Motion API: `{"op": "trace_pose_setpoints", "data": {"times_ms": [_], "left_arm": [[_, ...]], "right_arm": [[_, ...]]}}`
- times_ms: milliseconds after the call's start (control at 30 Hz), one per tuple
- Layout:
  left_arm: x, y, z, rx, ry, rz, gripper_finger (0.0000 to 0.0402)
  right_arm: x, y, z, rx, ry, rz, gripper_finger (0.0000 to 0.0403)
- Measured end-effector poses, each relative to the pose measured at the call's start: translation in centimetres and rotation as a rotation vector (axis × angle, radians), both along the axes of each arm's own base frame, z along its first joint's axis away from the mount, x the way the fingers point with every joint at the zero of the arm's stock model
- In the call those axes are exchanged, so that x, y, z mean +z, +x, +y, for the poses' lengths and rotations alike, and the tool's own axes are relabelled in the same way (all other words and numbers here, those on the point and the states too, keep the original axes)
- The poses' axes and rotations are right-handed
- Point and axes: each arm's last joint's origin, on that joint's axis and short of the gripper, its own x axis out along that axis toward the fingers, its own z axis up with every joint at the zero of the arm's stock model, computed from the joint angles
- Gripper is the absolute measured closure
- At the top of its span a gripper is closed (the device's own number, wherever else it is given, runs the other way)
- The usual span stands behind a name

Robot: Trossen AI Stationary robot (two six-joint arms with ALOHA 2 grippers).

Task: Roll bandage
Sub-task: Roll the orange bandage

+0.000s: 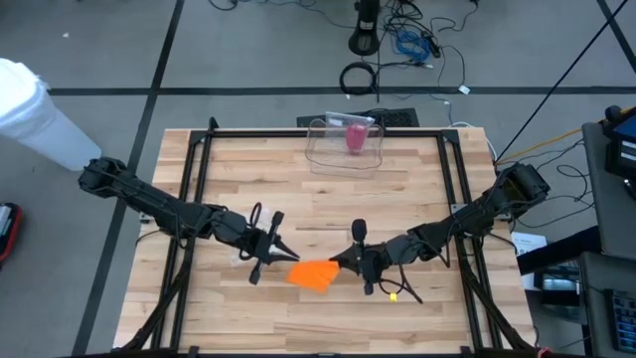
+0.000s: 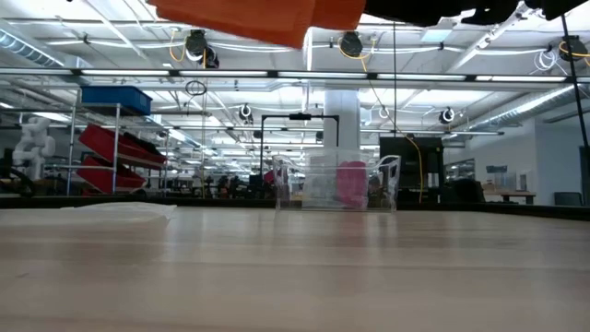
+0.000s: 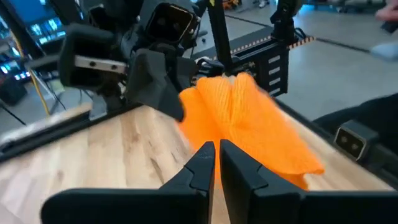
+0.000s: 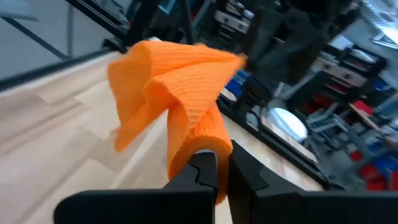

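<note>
An orange knitted bandage [image 1: 314, 275] hangs in the air between my two grippers, above the near middle of the table; in the low view the bandage [image 2: 258, 14] shows well above the tabletop. One end is wound into a roll [image 4: 196, 134]. The rest fans out in loose folds [image 3: 249, 118]. My left gripper [image 1: 290, 257] comes at the bandage from the table's left. My right gripper [image 1: 340, 264] comes from the right. Both are shut on the bandage. My left gripper pinches the loose fanned part of the bandage at its near edge [image 3: 214, 138] between its two fingertips [image 3: 202, 158]. The fingers come nearly level from the table's left. The cloth rises from them in slack folds, clear of the table. My right gripper pinches the rolled end [image 4: 202, 140] between its two fingers [image 4: 205, 163]. It comes nearly level from the table's right. The roll stands up from the fingers and the loose cloth [image 4: 155, 68] spreads away toward the other gripper. All of it is lifted clear.
A clear plastic box [image 1: 346, 141] holding something pink stands at the far middle of the table and shows in the low view as the box [image 2: 336, 184]. A black frame [image 1: 199, 169] runs along the table's sides. The wooden top [image 1: 318, 204] between box and grippers is bare.
</note>
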Motion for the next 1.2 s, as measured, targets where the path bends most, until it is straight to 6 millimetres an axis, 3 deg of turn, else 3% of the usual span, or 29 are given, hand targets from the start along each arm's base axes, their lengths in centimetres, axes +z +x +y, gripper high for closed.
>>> {"op": "trace_pose_setpoints", "data": {"times_ms": [167, 433, 533, 767, 1200], "left_arm": [[0.0, 0.0, -0.2, -0.046, -0.043, 0.012, 0.0339], [0.1, 0.0, -0.2, -0.046, -0.049, 0.007, 0.0196], [0.2, -0.1, -0.2, -0.048, -0.050, 0.002, 0.0164], [0.7, 0.1, 0.0, 0.023, -0.055, -0.062, 0.0153], [0.3, 0.2, 0.6, 0.200, 0.014, -0.052, 0.0152]], "right_arm": [[0.0, 0.0, -0.2, -0.058, -0.006, -0.004, 0.0399], [-0.1, 0.0, -0.2, -0.061, 0.009, 0.009, 0.0399], [-0.1, 0.1, -0.4, -0.083, 0.031, 0.006, 0.0399], [2.3, 0.0, -0.6, -0.271, 0.089, -0.230, 0.0399], [4.8, -1.8, 2.2, -0.193, -0.037, -0.436, 0.0399]]}}
